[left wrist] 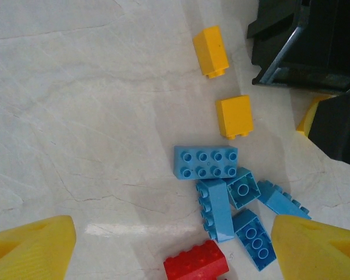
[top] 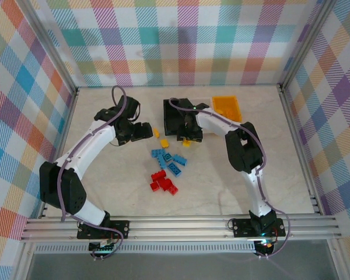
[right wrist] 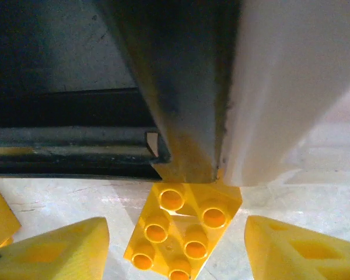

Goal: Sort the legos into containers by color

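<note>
The legos lie in loose groups mid-table: yellow bricks point(top: 164, 143), blue bricks point(top: 166, 158) and red bricks point(top: 163, 182). The containers stand at the back: a black bin point(top: 174, 116), a white bin point(top: 209, 119) and an orange bin point(top: 228, 108). My left gripper point(top: 141, 133) hangs open above the table; its wrist view shows blue bricks point(left wrist: 205, 161), two yellow bricks point(left wrist: 234, 116) and a red brick point(left wrist: 195, 265) near its fingertips. My right gripper point(right wrist: 178, 251) is open, its fingers either side of a flat yellow brick point(right wrist: 181, 230) without touching it.
The yellow brick lies against the near corners of the black bin point(right wrist: 58, 87) and the white bin point(right wrist: 291, 87). The right arm's black body point(left wrist: 309, 41) reaches in beside the yellow bricks. Checked walls enclose the table.
</note>
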